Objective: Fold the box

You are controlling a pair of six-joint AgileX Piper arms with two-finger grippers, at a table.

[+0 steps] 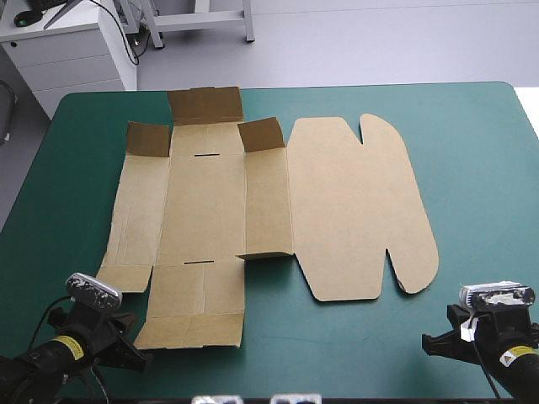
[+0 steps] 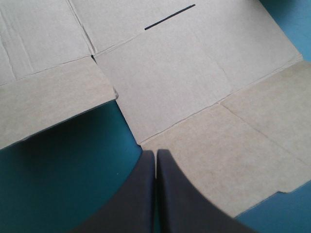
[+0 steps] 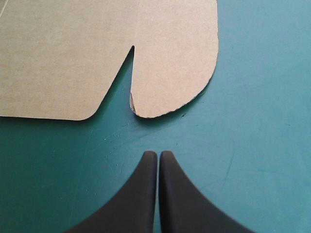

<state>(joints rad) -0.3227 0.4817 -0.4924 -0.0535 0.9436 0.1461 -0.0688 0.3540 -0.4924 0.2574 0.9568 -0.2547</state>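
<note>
The brown box (image 1: 278,202) lies as a cut sheet on the teal-green table, mostly flat, with two far flaps and one inner wall slightly raised. Its rounded lid panel (image 1: 358,206) spreads to the right. My left gripper (image 2: 156,154) is shut, its tips just over the near flap of the box (image 2: 228,160). In the high view the left gripper (image 1: 135,349) sits at the near left corner of the sheet. My right gripper (image 3: 158,155) is shut over bare cover, a little short of the lid's rounded tab (image 3: 175,73). The right gripper (image 1: 434,343) is near the table's front right.
White furniture (image 1: 76,50) stands beyond the table's far left corner. Bare teal-green cover (image 1: 480,194) lies right of the lid and along the front edge between the arms.
</note>
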